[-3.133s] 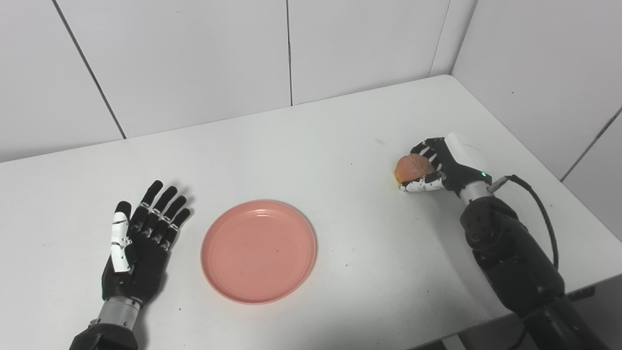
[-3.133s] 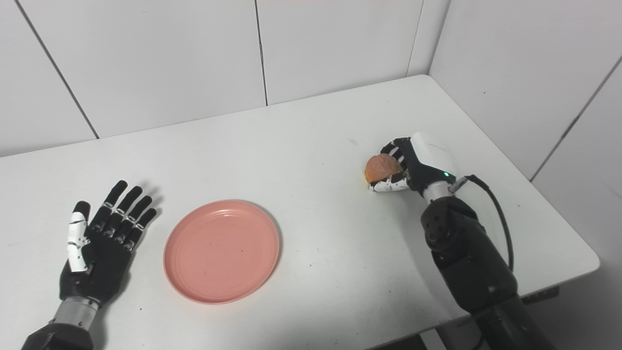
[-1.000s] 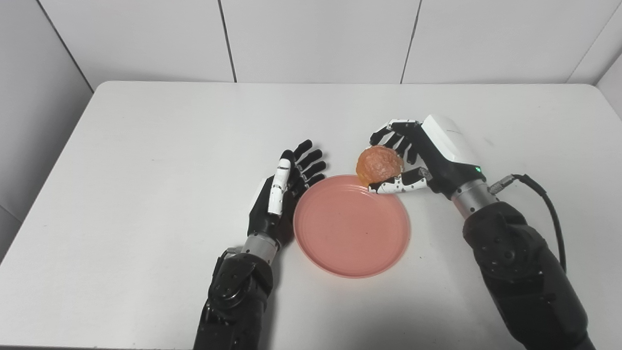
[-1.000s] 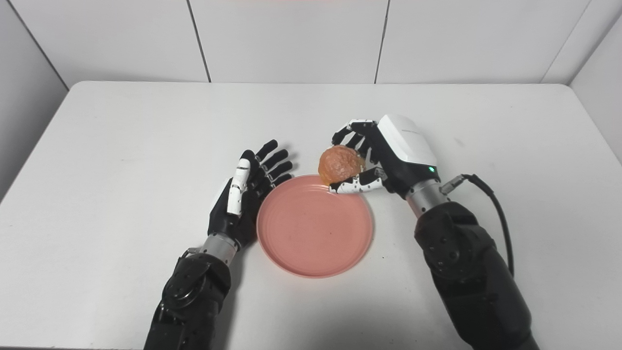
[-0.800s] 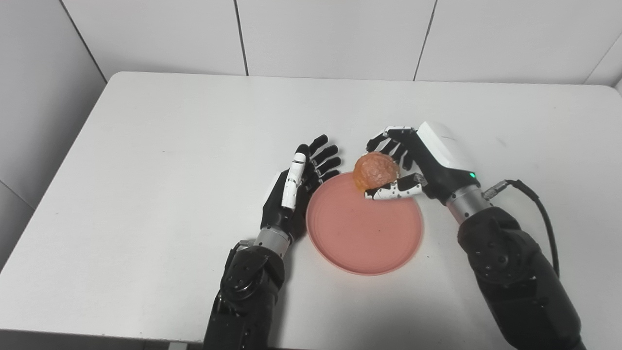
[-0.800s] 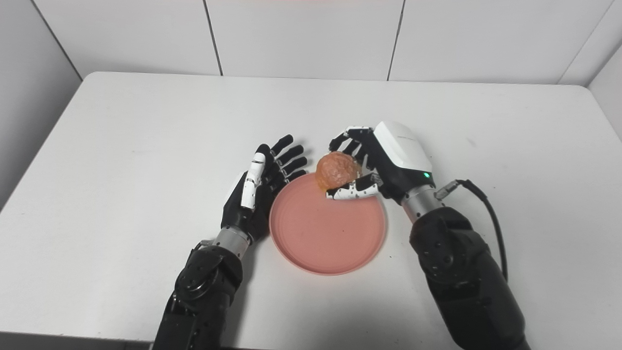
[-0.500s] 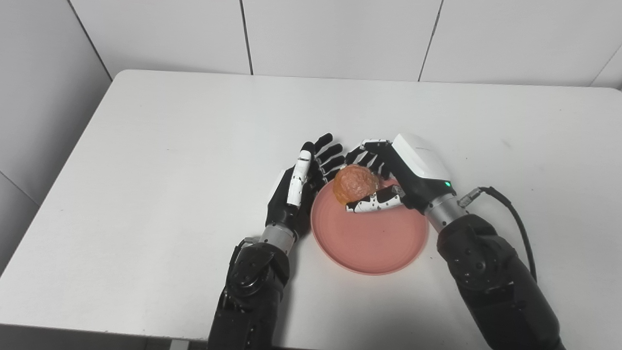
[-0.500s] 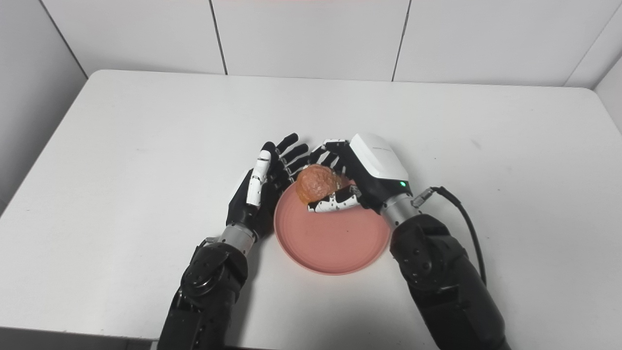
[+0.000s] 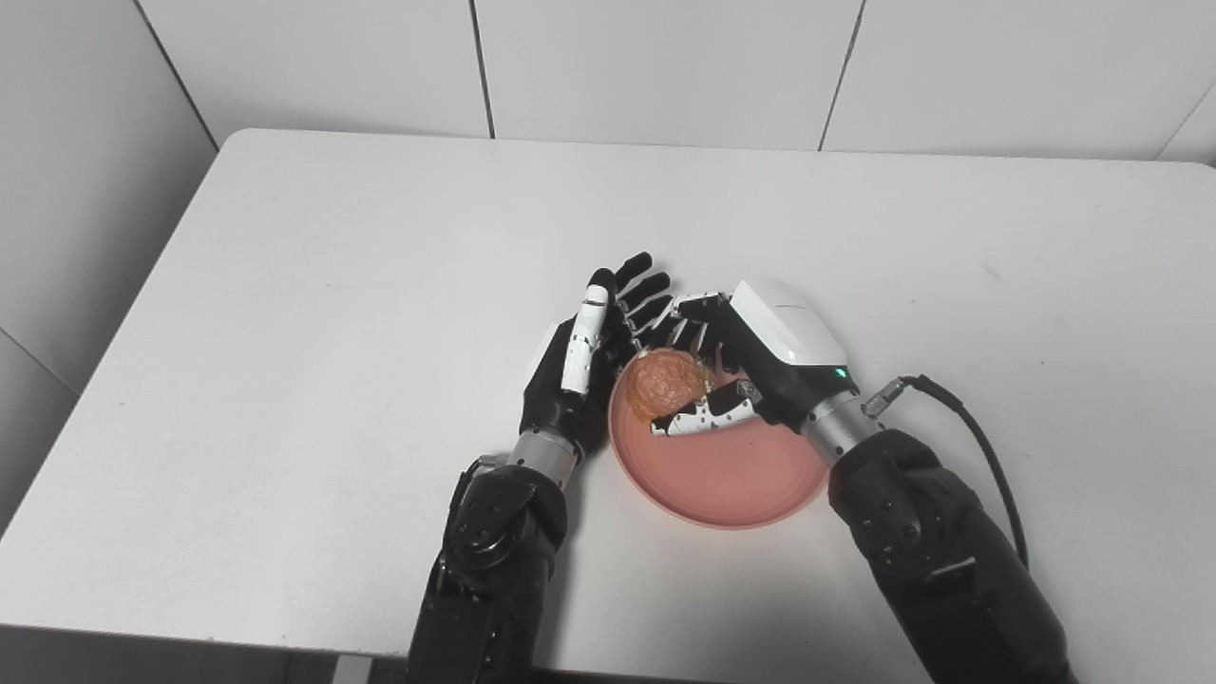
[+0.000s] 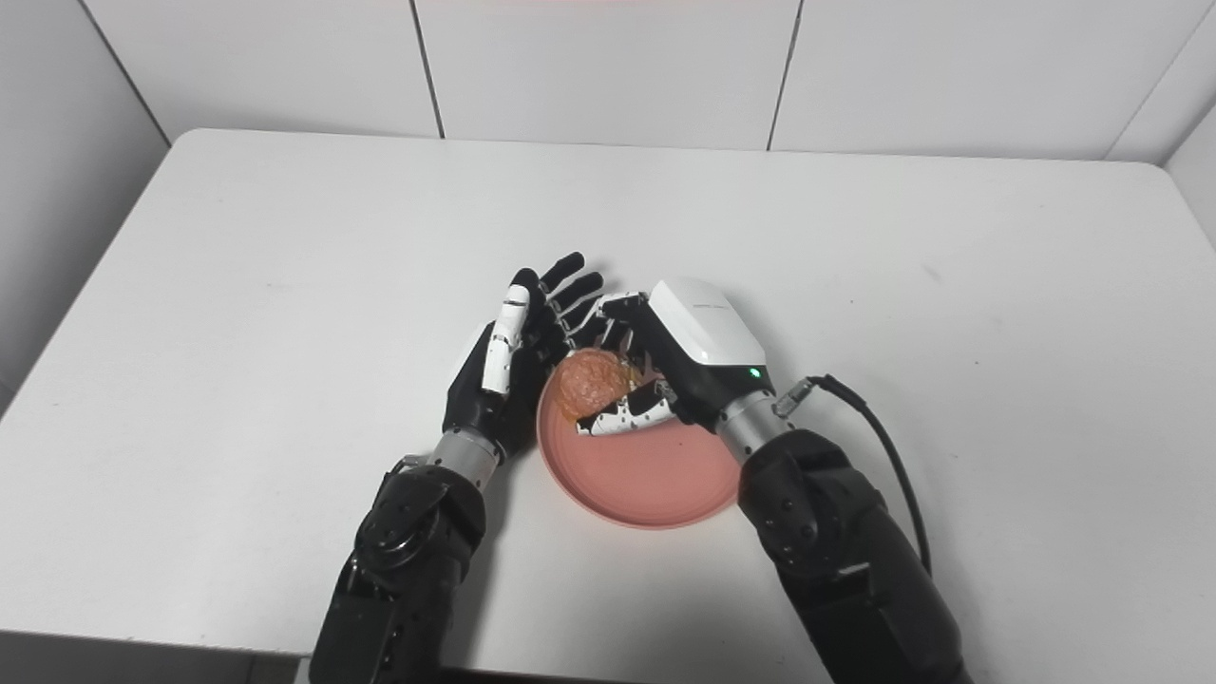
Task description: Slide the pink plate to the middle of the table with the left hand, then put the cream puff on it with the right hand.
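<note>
Right hand [image 9: 750, 366] holds puff [image 9: 668, 381] over plate [image 9: 731, 475] at mid-tabletop, left hand [image 9: 579, 370] spread wide, empty, beside its rim; off-centre release risks puff rolling off.

Pink plate [image 9: 731, 480], orange-brown cream puff [image 9: 668, 380], white table [image 9: 332, 285], black hands (white-backed right hand [image 9: 750, 366])

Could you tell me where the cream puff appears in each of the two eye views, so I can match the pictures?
Left eye view: the cream puff sits just right of picture centre, in the right hand, over the far left part of the pink plate.
Right eye view: the cream puff sits just left of picture centre, in the same grasp.
Shared landmark: the left hand, open, beside the plate's left rim.
</note>
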`<state>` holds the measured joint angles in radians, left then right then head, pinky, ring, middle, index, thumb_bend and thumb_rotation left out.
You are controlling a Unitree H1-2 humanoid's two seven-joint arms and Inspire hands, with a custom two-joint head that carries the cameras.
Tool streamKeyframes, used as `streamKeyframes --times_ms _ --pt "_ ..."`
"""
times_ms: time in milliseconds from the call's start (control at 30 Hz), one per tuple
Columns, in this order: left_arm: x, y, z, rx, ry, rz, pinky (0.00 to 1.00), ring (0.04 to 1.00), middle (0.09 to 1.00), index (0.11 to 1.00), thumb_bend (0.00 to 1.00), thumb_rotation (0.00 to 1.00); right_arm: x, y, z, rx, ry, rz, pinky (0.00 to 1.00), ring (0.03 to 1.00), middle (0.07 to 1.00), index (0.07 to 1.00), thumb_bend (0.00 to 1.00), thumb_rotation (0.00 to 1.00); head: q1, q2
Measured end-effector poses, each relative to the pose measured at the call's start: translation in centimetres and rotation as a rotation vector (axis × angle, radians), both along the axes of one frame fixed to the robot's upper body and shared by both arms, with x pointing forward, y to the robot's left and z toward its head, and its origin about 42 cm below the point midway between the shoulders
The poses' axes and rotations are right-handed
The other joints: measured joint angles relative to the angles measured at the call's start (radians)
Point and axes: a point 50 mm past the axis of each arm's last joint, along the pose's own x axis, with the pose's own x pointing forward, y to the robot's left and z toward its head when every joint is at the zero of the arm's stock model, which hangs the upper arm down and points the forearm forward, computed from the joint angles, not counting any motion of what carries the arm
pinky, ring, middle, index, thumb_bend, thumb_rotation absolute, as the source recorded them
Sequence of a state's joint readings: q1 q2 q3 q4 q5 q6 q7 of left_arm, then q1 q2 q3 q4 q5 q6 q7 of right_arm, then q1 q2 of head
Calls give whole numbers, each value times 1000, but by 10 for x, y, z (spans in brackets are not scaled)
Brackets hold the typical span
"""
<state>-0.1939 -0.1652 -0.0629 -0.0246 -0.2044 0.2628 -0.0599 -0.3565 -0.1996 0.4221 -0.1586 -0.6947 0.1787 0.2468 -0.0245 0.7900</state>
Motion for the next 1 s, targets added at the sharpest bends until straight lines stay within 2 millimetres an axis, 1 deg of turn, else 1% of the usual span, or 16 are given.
streamKeyframes --times_ms 133,267,400,500,733,833,1000 --pt "0 2 0 5 -2 0 829 850 853 852 423 1000 -2 -3 -1 2 0 -4 274 346 440 489 503 122 -12 2" --pt "1 4 0 9 -2 4 838 855 861 858 421 1000 -6 -6 4 2 -21 -3 302 373 454 488 504 121 -31 5" --pt "1 5 0 8 -3 4 841 856 864 862 427 1000 -6 -10 6 -8 -29 -9 295 365 451 488 504 121 -31 5" --pt "1 6 0 5 -4 2 839 856 867 866 433 1000 -8 -11 9 -19 -44 -9 286 357 446 489 504 122 -46 6" --pt "1 8 0 11 -7 -3 841 855 870 866 441 1000 -11 -13 3 -41 -27 -13 298 377 468 489 504 126 -55 6" --pt "1 8 0 10 -7 -3 842 855 874 871 449 1000 -11 -14 3 -52 -31 -18 328 403 483 489 503 130 -60 8" --pt "1 9 0 11 -8 -5 844 852 874 871 448 1000 -11 -13 0 -87 -26 -19 330 404 481 489 505 130 -71 9"
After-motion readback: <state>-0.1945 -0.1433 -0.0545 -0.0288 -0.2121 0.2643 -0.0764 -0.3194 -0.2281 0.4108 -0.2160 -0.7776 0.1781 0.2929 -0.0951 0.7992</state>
